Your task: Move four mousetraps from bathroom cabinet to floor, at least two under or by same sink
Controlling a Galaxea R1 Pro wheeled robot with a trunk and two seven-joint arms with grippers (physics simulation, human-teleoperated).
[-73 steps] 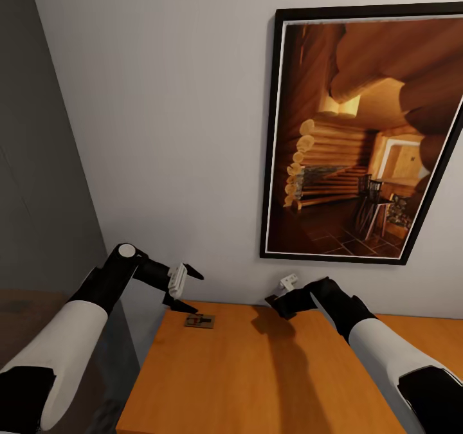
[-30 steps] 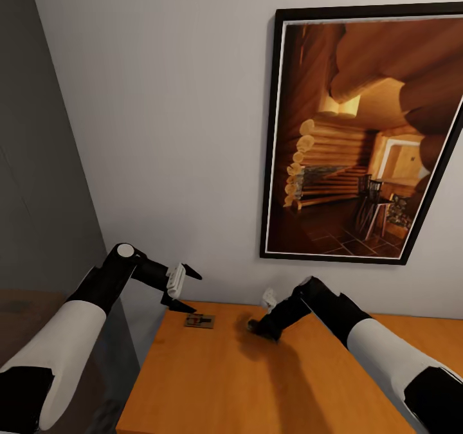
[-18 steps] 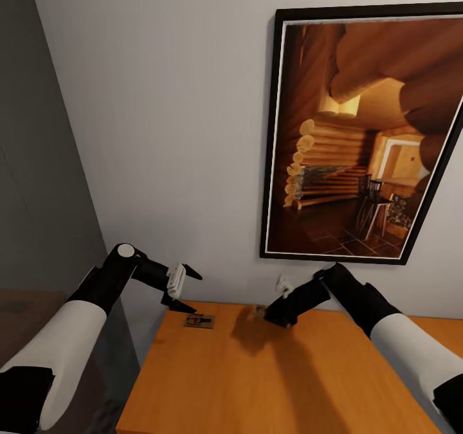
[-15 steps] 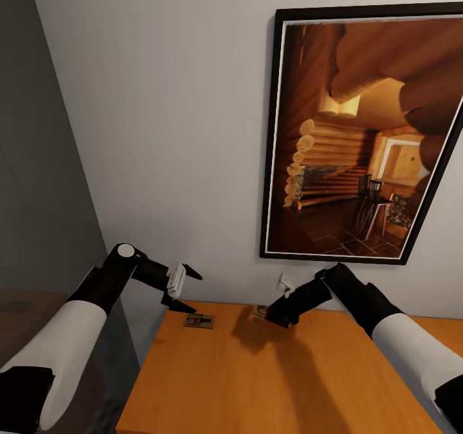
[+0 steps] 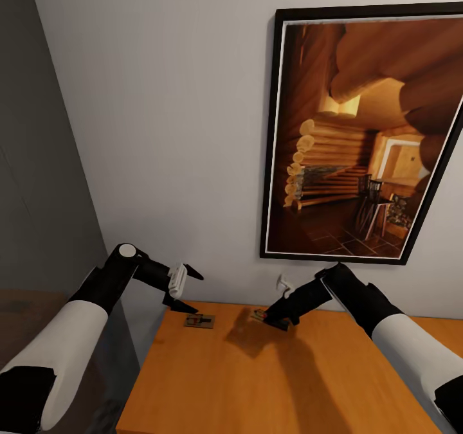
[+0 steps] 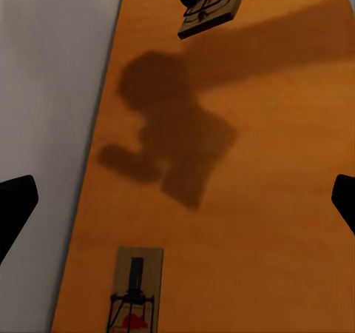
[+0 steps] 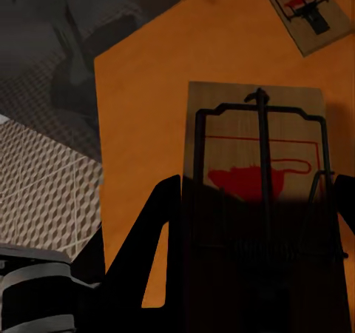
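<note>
Over the back edge of the cabinet [image 5: 257, 382], close to the wall, I have the right gripper [image 5: 269, 318] clamped on a mousetrap [image 5: 260, 314], its jaws closed on one end of the board. In the head view the trap sits tilted between the fingertips, lifted just clear of the orange-brown top, with its shadow falling on the wood beneath. My right wrist camera looks straight down the board: the held mousetrap [image 7: 255, 163] shows its dark wire bar, a red mark on the wood, and the black fingers [image 7: 170, 259] gripping the near end.

Near the back left corner of the cabinet top lies a second mousetrap [image 5: 199, 321], flat on the wood and apart from everything else. The left gripper [image 5: 188, 289] hangs above that corner with its jaws wide apart, one fingertip up near the wall and the other low, just beside the lying trap without touching it. From the left wrist camera I see that lying trap [image 6: 135, 288] flat below, and farther along the top the held one [image 6: 211, 11] tilted in the right fingers.

Past the left edge of the cabinet, the right wrist camera catches a patch of the bathroom floor [image 7: 41, 192] with its cube pattern. A framed picture of a log cabin interior [image 5: 366, 132] hangs on the pale wall above the cabinet.
</note>
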